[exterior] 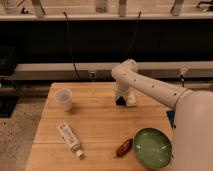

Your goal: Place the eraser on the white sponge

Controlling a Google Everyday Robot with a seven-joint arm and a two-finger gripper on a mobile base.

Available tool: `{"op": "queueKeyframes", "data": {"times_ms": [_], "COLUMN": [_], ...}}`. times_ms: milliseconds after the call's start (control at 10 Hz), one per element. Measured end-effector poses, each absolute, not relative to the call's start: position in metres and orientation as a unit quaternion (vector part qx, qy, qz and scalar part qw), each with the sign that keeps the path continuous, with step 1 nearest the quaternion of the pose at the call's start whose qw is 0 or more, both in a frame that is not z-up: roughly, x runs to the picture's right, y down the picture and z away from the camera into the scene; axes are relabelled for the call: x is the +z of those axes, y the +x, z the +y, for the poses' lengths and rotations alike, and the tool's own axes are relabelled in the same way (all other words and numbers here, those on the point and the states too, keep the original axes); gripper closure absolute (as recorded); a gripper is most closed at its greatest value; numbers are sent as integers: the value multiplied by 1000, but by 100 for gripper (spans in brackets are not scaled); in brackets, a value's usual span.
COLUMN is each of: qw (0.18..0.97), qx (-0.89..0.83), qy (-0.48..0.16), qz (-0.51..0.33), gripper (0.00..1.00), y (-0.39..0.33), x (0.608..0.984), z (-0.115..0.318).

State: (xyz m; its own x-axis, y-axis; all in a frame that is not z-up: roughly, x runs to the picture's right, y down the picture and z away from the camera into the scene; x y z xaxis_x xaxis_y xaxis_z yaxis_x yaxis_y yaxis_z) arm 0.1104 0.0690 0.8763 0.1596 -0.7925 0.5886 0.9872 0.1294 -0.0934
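Note:
My gripper (121,99) hangs down from the white arm over the far middle of the wooden table (95,125). A small dark thing, probably the eraser (119,102), is at the gripper's tip, just above or on the table. A small white patch right beside it may be the white sponge (131,101). I cannot separate it clearly from the gripper. The arm reaches in from the right and hides the table behind it.
A translucent white cup (64,98) stands at the far left. A long white labelled tube (69,140) lies at the front left. A red-brown object (124,147) lies next to a green bowl (152,147) at the front right.

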Motion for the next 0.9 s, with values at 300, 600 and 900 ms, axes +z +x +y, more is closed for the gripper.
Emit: {"op": "queueKeyframes", "data": {"times_ms": [300, 600, 900], "qw": [736, 747, 752], "qx": [-599, -579, -568], "qy": [-249, -263, -269], "qz": [-195, -192, -197], "gripper": [100, 100, 100], "y": [134, 160, 167], "x": [884, 888, 892], "z": [59, 67, 77]}}
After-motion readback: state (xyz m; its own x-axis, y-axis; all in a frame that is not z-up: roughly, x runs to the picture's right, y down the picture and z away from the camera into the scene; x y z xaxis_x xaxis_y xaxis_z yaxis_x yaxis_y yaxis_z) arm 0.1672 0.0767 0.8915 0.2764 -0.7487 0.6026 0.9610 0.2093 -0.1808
